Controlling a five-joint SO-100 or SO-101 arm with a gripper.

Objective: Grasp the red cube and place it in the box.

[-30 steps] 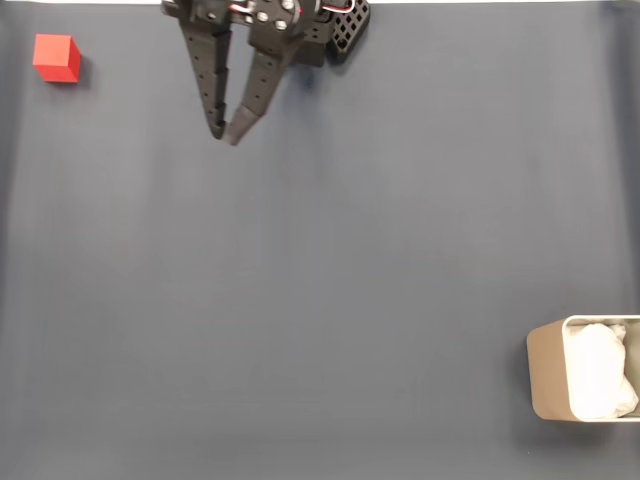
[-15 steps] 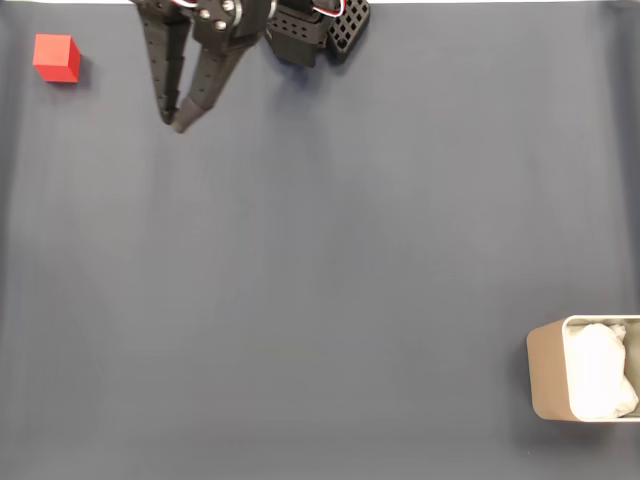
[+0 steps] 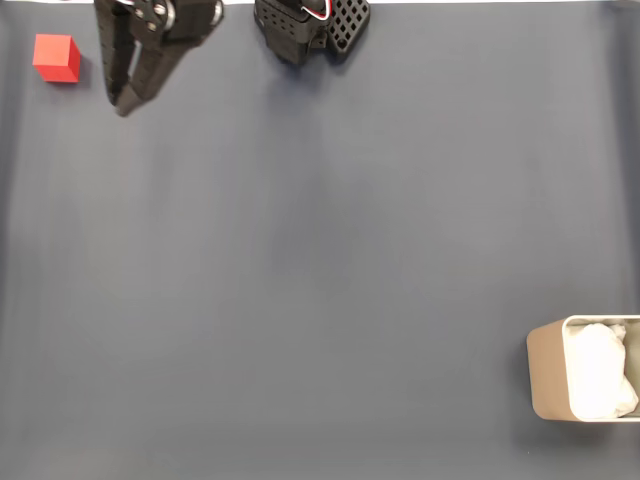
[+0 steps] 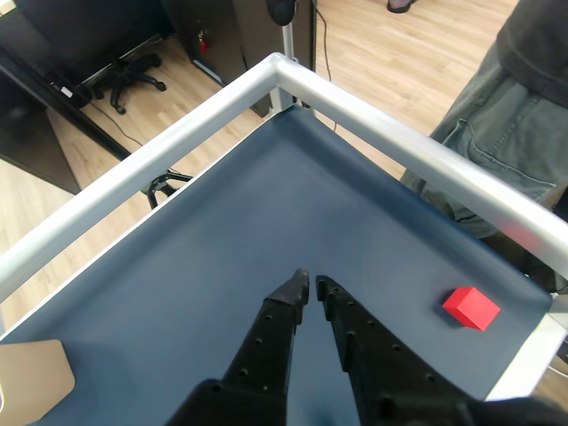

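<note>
The red cube (image 3: pixel 56 57) rests on the dark blue mat at the top left of the fixed view; the wrist view has the red cube (image 4: pixel 470 307) at the right, near the table's metal rim. My black gripper (image 3: pixel 122 104) hangs just right of the cube in the fixed view, apart from it, fingertips together and empty. In the wrist view the gripper (image 4: pixel 311 284) points at bare mat, left of the cube. The box (image 3: pixel 547 380), tan with white padding, stands at the lower right edge of the fixed view; its corner, the box (image 4: pixel 35 386), peeks in at the wrist view's lower left.
The arm's black base (image 3: pixel 310 28) sits at the top middle of the fixed view. A raised metal rim (image 4: pixel 177 142) borders the table in the wrist view. A person in grey trousers (image 4: pixel 497 133) stands just beyond the rim, near the cube's corner. Wide bare mat lies between cube and box.
The gripper has swung steadily left along the top of the fixed view, from the middle towards the red cube, staying shut. Cube and box have not moved.
</note>
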